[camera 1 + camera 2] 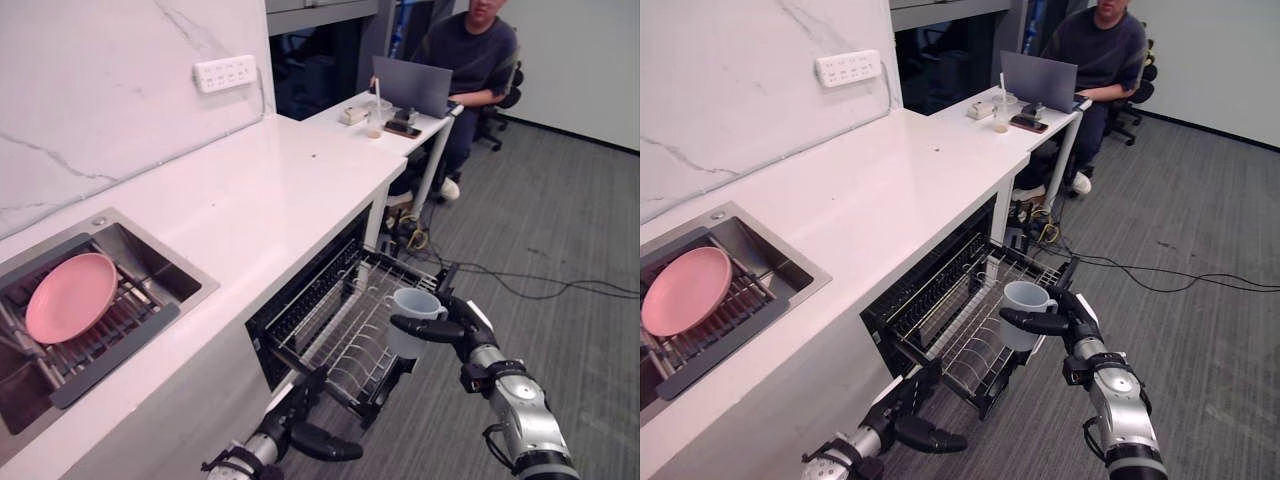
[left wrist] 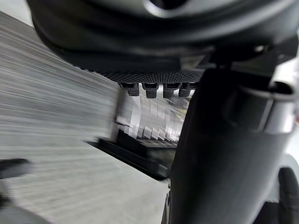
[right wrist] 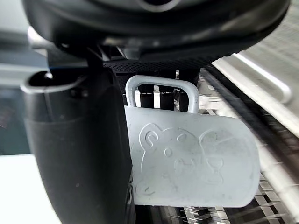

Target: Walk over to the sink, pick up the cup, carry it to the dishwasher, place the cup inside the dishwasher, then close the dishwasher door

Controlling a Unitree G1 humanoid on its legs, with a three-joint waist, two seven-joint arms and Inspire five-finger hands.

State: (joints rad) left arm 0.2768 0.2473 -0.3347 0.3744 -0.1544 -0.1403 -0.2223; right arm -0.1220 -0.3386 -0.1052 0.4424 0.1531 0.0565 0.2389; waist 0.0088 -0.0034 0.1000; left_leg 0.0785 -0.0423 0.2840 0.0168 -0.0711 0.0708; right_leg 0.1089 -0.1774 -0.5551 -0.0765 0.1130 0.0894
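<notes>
A pale blue cup [image 1: 410,318] is held upright in my right hand [image 1: 458,332], whose thumb lies across its side and whose fingers curl behind it. In the right wrist view the cup [image 3: 191,161] fills the space past the thumb [image 3: 77,154], with its handle against the palm. The cup hangs just over the outer right edge of the pulled-out dishwasher rack [image 1: 335,335], a wire basket sticking out from under the counter. My left hand [image 1: 300,428] hangs low, below the rack's front corner, with relaxed fingers and nothing in it.
The sink [image 1: 150,262] at the left holds a pink plate [image 1: 70,296] on a rack. The white counter [image 1: 250,190] runs to a small desk [image 1: 400,125] with a laptop, where a person [image 1: 470,50] sits. Cables [image 1: 520,280] trail over the grey floor.
</notes>
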